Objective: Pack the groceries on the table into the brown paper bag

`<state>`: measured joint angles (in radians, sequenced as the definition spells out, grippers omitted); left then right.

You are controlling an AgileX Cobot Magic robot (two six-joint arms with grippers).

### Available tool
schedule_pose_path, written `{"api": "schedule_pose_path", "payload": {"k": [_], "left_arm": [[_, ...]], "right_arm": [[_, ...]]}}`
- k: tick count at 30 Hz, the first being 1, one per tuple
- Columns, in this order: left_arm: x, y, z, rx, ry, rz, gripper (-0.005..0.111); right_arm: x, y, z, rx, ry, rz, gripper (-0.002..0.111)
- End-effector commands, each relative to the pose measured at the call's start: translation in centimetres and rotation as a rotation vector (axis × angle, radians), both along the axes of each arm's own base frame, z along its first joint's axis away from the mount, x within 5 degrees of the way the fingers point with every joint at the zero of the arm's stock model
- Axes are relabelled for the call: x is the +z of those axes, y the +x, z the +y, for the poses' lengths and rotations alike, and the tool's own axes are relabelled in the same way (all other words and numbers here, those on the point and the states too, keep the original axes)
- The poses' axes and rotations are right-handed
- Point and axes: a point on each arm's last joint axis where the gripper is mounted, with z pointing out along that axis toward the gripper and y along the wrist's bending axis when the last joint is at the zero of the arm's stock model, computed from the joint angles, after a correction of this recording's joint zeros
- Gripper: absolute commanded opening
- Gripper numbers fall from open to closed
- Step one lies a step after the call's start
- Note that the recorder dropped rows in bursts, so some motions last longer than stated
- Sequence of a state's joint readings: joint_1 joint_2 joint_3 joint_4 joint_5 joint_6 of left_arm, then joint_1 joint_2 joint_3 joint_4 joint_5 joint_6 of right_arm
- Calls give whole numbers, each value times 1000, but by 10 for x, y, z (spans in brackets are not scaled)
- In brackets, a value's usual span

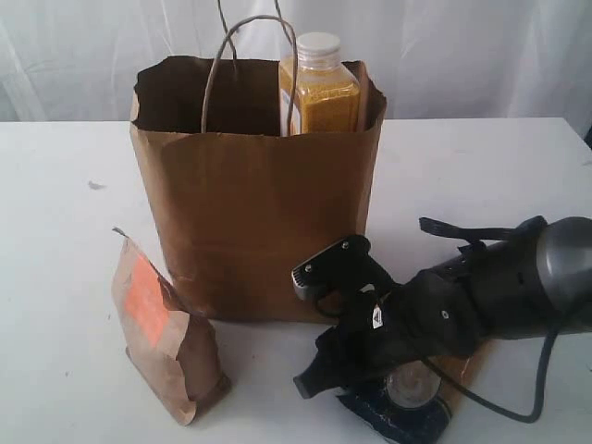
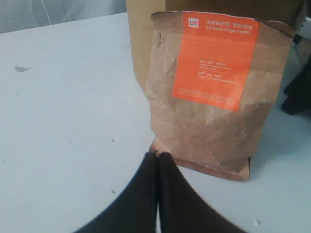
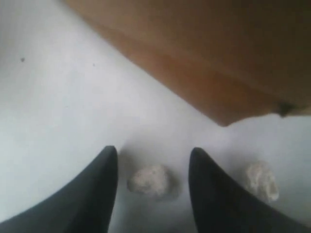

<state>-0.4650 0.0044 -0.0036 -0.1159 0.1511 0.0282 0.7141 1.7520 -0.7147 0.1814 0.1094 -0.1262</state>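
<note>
So on the left of the white table there's the little kraft pouch with the orange label, standing upright just in front of the big brown paper bag's left corner. The left gripper is pinched fully closed with nothing in it. Its tips are well above the table, clear of the pouch.

In the middle, the bag stands upright and open, handles sticking up. The bottle of yellow-orange granules is already inside, on the right, with its white cap poking above the rim.

On the right, the right arm is down low on the table, just in front of the bag's right corner. The right gripper has its two fingers apart, roughly halfway, and it isn't gripping anything. A blurry pale lump lies on the table between them, but I can't tell what it is. From the outside camera, something dark blue lies under that arm, too hidden to identify.
</note>
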Motion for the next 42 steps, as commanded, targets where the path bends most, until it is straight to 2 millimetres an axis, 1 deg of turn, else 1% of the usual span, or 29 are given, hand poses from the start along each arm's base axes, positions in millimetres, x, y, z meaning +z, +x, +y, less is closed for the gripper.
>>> {"api": "schedule_pose_path", "payload": {"k": [1,8,12,15,18,21,25,29,32,33,34,35,36,37,38,40,41,42], "left_arm": [[-1,0,0,2,-2,-2,0],[-1,0,0,2,-2,-2,0],[-1,0,0,2,-2,-2,0],[-1,0,0,2,-2,-2,0],[-1,0,0,2,-2,-2,0],[-1,0,0,2,-2,-2,0],[-1,0,0,2,-2,-2,0],[-1,0,0,2,-2,-2,0],[-1,0,0,2,-2,-2,0],[-1,0,0,2,-2,-2,0],[-1,0,0,2,-2,-2,0],[-1,0,0,2,-2,-2,0],[-1,0,0,2,-2,-2,0],[-1,0,0,2,-2,-2,0],[-1,0,0,2,-2,-2,0],[-1,0,0,2,-2,-2,0],[-1,0,0,2,-2,-2,0],[-1,0,0,2,-2,-2,0]], "right_arm": [[-8,-3,-4,0,-40,55,32],[-10,-6,-6,5,-66,96,13],[-7,-8,-7,9,-67,102,8],[5,-10,-7,14,-51,87,7],[23,-16,-6,35,-21,56,7],[46,-27,-2,116,2,-1,7],[82,-45,7,210,51,-61,7],[125,-58,18,280,129,-132,7],[162,-62,30,317,213,-213,7],[175,-62,35,328,244,-242,7],[203,-60,44,338,310,-305,7],[215,-59,48,341,340,-334,7],[234,-55,55,342,388,-387,7],[243,-52,58,341,408,-411,7],[259,-48,65,339,440,-448,7],[277,-39,76,344,463,-508,7],[282,-35,80,348,464,-527,7],[288,-27,89,355,457,-561,7]]}}
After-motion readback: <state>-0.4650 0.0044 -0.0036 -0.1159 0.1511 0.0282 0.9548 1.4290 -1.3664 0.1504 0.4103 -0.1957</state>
